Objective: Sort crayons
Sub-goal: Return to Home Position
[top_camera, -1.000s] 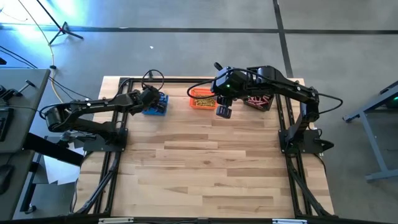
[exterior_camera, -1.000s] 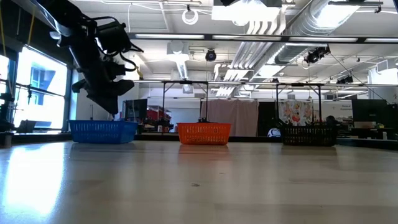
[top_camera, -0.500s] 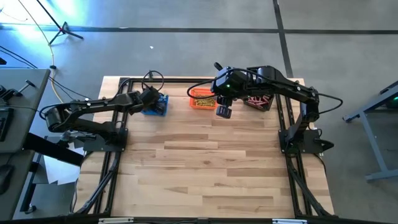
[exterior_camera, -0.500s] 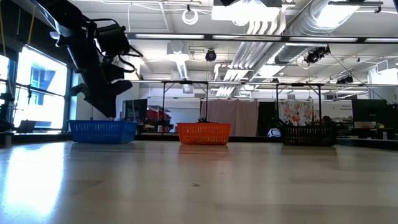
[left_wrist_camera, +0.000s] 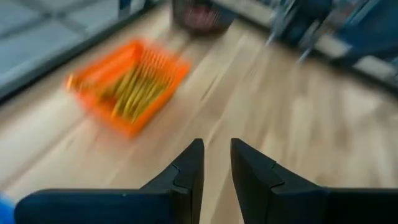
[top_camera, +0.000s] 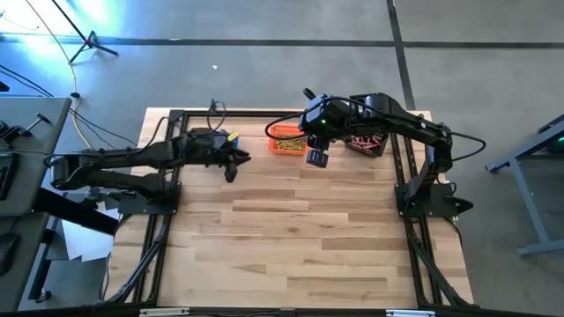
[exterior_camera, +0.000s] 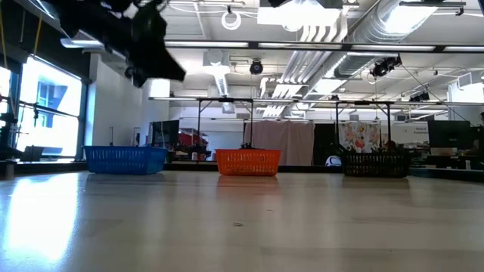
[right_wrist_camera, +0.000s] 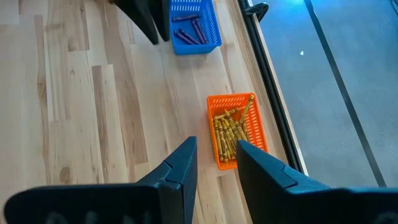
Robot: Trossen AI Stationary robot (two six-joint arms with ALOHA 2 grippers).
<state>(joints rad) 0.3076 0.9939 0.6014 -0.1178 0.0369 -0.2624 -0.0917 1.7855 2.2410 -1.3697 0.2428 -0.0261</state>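
Yellow crayons (right_wrist_camera: pixel 231 130) lie in the orange basket (top_camera: pixel 284 141), and dark purple crayons (right_wrist_camera: pixel 186 28) lie in the blue basket (right_wrist_camera: pixel 194 25). Reddish crayons show in the black basket (top_camera: pixel 366 143). All three baskets rest on their bases along the table's far edge. My left gripper (top_camera: pixel 232 172) hangs in the air just near of the blue basket, open with nothing between its fingers (left_wrist_camera: pixel 186 171). My right gripper (top_camera: pixel 317 159) hovers high beside the orange basket, open and holding nothing (right_wrist_camera: pixel 214 155).
The wooden table (top_camera: pixel 300 238) stretches bare toward its near edge. Black frame rails (top_camera: pixel 163 220) run along both sides, and the right arm's base (top_camera: pixel 427 198) stands at the right. My left arm (top_camera: pixel 132 158) covers most of the blue basket from above.
My left gripper has risen out of the blue basket and swung toward the table's near edge and a little right. It has tipped from pointing steeply down to a slant well short of level. The baskets and crayons have stayed put.
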